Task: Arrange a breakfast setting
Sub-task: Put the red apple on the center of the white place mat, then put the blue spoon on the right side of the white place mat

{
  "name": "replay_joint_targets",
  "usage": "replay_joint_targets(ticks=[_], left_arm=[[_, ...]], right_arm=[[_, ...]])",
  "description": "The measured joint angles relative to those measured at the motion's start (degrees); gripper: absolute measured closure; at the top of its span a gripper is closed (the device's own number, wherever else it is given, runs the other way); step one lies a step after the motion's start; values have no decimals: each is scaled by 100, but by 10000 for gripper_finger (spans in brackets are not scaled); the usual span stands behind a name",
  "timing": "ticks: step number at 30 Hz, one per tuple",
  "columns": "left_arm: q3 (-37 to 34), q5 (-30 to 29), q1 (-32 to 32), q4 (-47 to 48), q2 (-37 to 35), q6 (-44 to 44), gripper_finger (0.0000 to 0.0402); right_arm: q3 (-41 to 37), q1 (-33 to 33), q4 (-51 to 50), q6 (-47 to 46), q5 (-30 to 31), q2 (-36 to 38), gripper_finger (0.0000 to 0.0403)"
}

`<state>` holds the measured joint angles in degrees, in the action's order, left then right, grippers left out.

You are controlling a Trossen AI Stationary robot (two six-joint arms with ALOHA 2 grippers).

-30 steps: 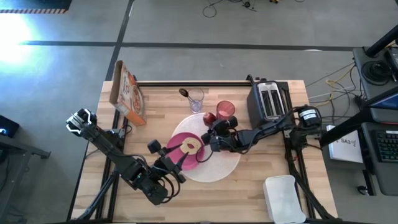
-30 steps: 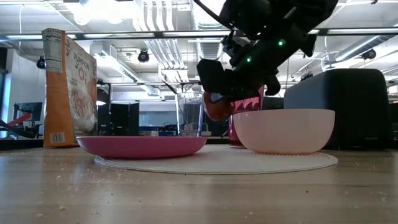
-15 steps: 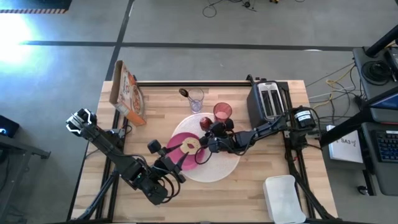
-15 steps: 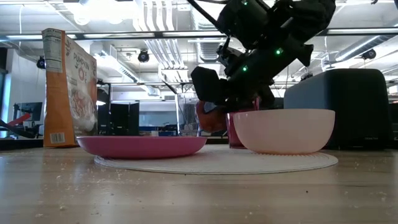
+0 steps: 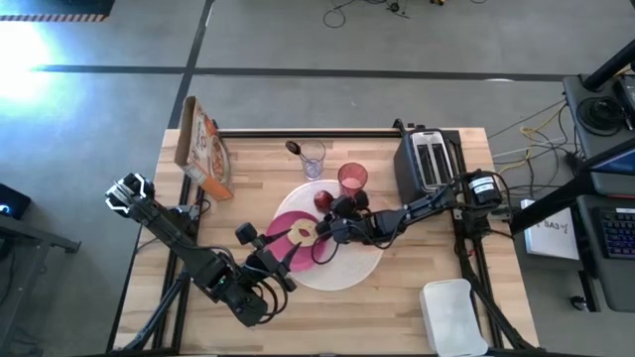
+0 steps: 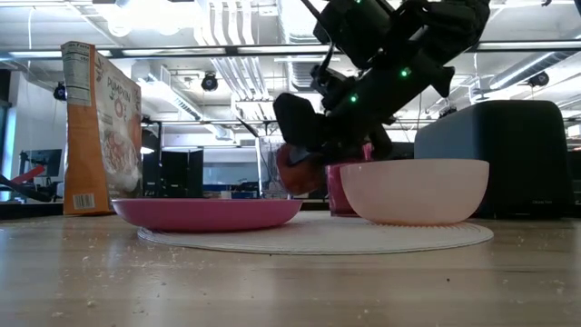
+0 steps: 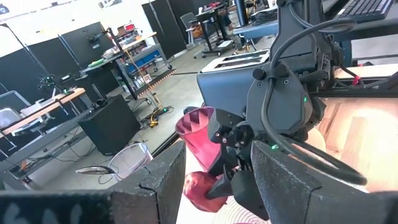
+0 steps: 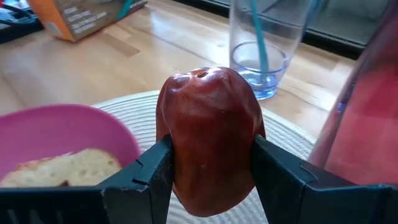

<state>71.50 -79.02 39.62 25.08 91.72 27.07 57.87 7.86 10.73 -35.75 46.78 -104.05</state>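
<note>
Right gripper (image 8: 208, 168) clamps a dark red apple (image 8: 210, 137), one finger on each side, apple held upright with stem dimple up. In the high view the right gripper (image 5: 333, 210) sits over the far part of the large white round mat (image 5: 362, 266), apple (image 5: 322, 198) just beside the translucent pink cup (image 5: 352, 178). Low view: apple (image 6: 295, 170) is held clear of the mat (image 6: 318, 236), above the gap between magenta plate (image 6: 207, 213) and peach bowl (image 6: 415, 191).

Left gripper (image 5: 270, 260) waits at the near-left rim of the mat, over the edge of the magenta plate (image 5: 290, 233); its fingers stand apart with nothing between them, as the left wrist view shows (image 7: 217, 186).

Setting: mat lies mid worktop (image 5: 248, 169). Plate rests on the mat's left part and carries a bagel half; the right wrist view shows the bagel half inside the plate (image 8: 74, 134). Bowl in the high view is mostly hidden under the right arm, can't place it exactly there. Pink cup stands at the mat's far edge; whether on it or just off, can't tell. Small clear glass (image 5: 313, 159) stands beyond the mat toward the far edge, with the teal-handled spoon (image 8: 260, 31) upright inside it. Orange cereal box (image 5: 203, 147) stands at the far-left corner, upright. Black toaster (image 5: 429, 159) sits at the far-right corner. White lidded container (image 5: 454, 315) at the near-right corner.
</note>
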Motion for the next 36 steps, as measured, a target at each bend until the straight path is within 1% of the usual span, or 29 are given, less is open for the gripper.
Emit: replay_joint_targets(ticks=[3, 10, 18, 25, 31, 36], left_arm=[[0, 2, 0, 2, 0, 0, 235], [0, 4, 0, 11, 0, 0, 235], [0, 7, 0, 13, 0, 0, 235], [0, 7, 1, 11, 0, 0, 235], [0, 7, 2, 9, 0, 4, 235], [0, 11, 2, -12, 0, 70, 235]], right_arm=[[0, -2, 65, 1, -65, 0, 224], [0, -2, 66, 0, -73, 0, 191], [0, 0, 69, -2, -94, 24, 188], [165, 2, 110, 24, -778, 195, 188], [561, 37, 28, 678, -1504, 431, 188], [930, 134, -697, 929, -1579, 637, 188]])
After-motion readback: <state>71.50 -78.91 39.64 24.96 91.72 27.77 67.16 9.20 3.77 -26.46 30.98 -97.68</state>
